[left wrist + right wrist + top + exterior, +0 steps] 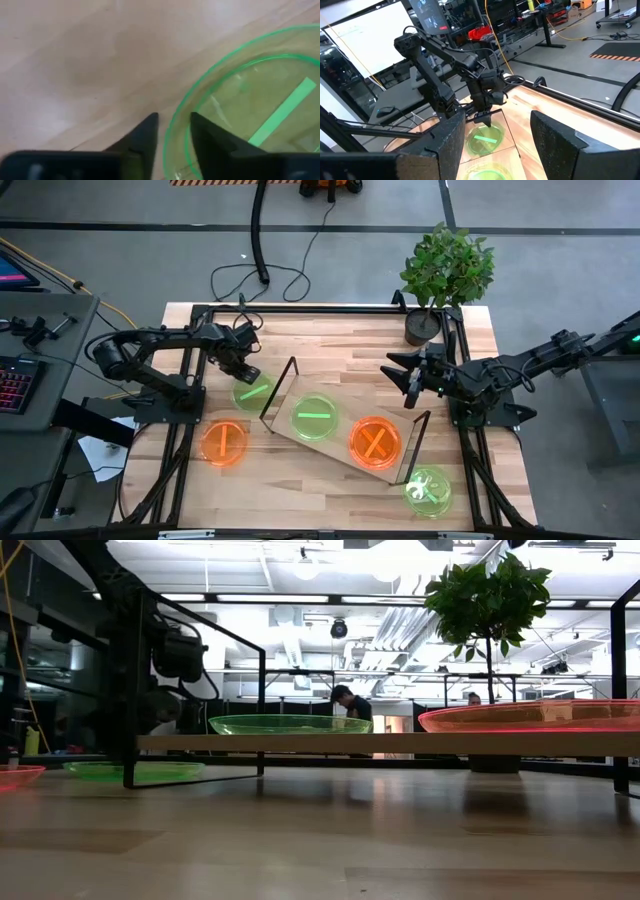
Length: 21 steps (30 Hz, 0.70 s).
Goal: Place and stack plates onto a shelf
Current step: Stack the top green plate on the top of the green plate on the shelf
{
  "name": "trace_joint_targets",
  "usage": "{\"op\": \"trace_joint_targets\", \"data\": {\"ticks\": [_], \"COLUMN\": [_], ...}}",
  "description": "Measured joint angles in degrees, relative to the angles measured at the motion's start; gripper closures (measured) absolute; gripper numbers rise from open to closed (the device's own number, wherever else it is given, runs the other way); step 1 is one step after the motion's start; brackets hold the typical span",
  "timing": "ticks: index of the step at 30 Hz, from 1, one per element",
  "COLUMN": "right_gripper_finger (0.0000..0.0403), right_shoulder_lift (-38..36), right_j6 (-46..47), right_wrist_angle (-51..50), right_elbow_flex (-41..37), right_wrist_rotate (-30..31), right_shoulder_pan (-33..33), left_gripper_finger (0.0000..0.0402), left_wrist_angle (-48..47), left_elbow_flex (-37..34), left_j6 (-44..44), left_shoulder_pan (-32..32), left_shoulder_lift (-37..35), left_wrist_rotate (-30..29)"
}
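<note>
One rim of a neon green translucent plastic plate (253, 391) is being straddled by the left claw (246, 374), fingers apart; the right claw (408, 377) is being held open.

Overhead, table-level and right wrist cameras share the shelf (345, 425).

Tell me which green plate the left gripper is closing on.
The green bar plate on the tabletop left of the shelf: the left gripper straddles its rim. The other two green plates lie farther off.

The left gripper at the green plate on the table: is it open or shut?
Open. The left gripper has its fingers apart, one on each side of the rim of the green plate, not yet clamped.
</note>
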Motion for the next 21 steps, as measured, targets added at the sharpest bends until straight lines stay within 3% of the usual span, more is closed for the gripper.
{"op": "trace_joint_targets", "data": {"ticks": [3,5,14,21], "right_gripper_finger": [0.0194,0.0194,0.0194,0.0194], "right_shoulder_lift": [0.0,0.0,0.0,0.0], "right_j6": [-0.02,0.05,1.41,1.42], "right_wrist_angle": [-0.47,-0.51,-0.55,-0.55], "right_elbow_flex": [0.0,0.0,0.0,0.0], "right_wrist_rotate": [0.0,0.0,-0.02,-0.28], "right_shoulder_pan": [0.0,0.0,0.0,0.0], "left_gripper_finger": [0.0374,0.0391,0.0401,0.0401], "left_wrist_angle": [-0.16,-0.26,-5.7,-9.6], "left_elbow_flex": [0.0,0.19,6.49,16.8], "left_j6": [0.94,1.62,2.97,2.98], "left_shoulder_pan": [0.09,0.66,5.95,9.29], "left_shoulder_lift": [-0.11,-0.92,-9.83,-17.31], "left_wrist_rotate": [-0.44,-0.05,-2.96,-11.05]}}
